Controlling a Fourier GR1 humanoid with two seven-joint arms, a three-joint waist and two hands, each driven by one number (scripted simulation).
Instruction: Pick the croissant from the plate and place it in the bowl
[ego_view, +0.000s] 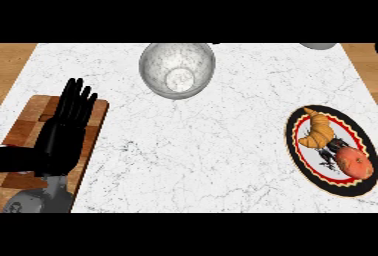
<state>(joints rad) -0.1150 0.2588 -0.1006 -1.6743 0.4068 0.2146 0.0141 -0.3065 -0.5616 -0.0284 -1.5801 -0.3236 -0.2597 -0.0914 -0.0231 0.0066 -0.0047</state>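
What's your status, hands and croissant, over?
Left hand open over wooden board; right hand unseen. Golden curved croissant on black-rimmed plate beside red fruit. Grey round bowl empty; nothing between.

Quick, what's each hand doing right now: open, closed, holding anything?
Left hand: open, fingers straight, holding nothing, at the view's left.
Right hand: not in view.

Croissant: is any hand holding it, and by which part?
Nothing is held: the croissant lies on the plate, the open left hand far off.
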